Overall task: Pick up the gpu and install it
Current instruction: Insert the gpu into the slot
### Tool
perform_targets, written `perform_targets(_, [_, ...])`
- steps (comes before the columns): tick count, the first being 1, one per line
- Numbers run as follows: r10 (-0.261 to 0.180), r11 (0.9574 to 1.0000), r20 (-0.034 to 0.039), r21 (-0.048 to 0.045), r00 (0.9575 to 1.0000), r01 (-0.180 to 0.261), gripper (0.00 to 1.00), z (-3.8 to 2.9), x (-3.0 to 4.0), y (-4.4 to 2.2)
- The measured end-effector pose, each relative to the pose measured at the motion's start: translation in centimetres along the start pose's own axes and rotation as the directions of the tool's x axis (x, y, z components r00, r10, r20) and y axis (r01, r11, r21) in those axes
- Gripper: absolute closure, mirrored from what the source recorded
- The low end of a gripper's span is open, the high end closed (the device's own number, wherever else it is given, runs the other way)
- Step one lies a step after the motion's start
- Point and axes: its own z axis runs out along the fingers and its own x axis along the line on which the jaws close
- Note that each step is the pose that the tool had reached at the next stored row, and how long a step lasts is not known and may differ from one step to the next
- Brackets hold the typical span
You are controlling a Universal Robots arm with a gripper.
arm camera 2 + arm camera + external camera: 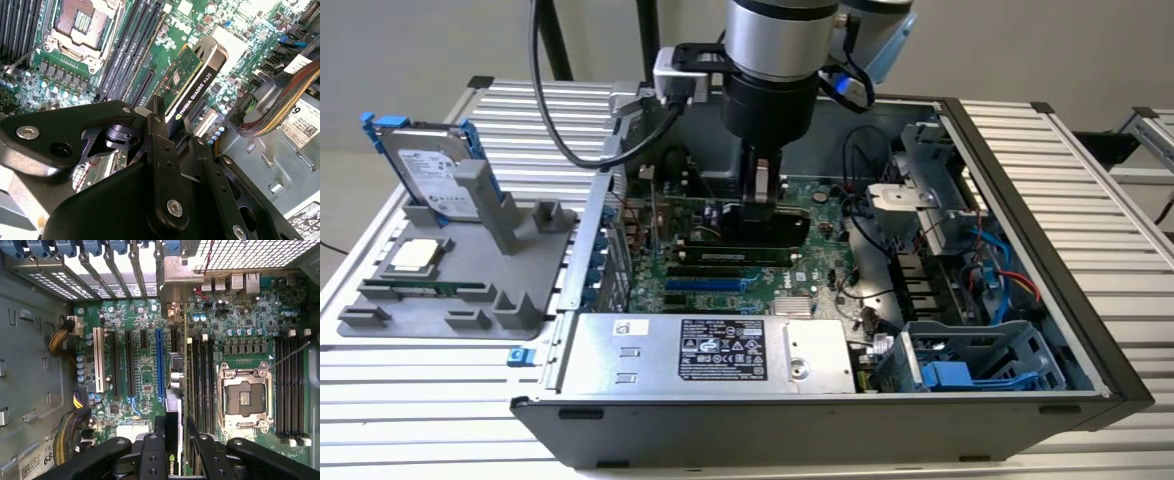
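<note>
The gpu (192, 82) stands on edge between the fingers (162, 150) of the hand (172, 135), which is closed on the middle of its upper edge; in the second wrist view its green board and black shroud stretch away from the fingers above the motherboard (165, 30). In the first wrist view the card (176, 405) appears edge-on, running both ways from the hand (175, 450) in line with the slots, just beside the blue slot (159, 365) and with the memory slots at about 3 o'clock of it. Whether its lower edge touches a slot cannot be told.

In the exterior view the arm (774, 70) reaches down into the open computer case (1067, 300), with the hand (763, 205) low over the middle of the motherboard (821, 250). The silver power supply (707, 355) lies at about 6 o'clock of the hand, inside the case. At about 9 o'clock, outside the case on the slatted surface (440, 400), a grey holder (454, 290) carries an upright hard drive (434, 170) with a blue frame and a flat processor chip (416, 256).
</note>
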Motion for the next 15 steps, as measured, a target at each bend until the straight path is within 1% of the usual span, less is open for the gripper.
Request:
perform_targets(3, [0.000,1.0000,-0.0001,0.0000,1.0000,0.000,1.00,0.18,0.10,0.00])
perform_targets(12, [0.000,1.0000,-0.0004,0.0002,1.0000,0.000,1.00,0.64,0.79,-0.04])
perform_targets(15, [0.000,1.0000,-0.0016,0.0001,1.0000,0.000,1.00,0.84,0.92,-0.03])
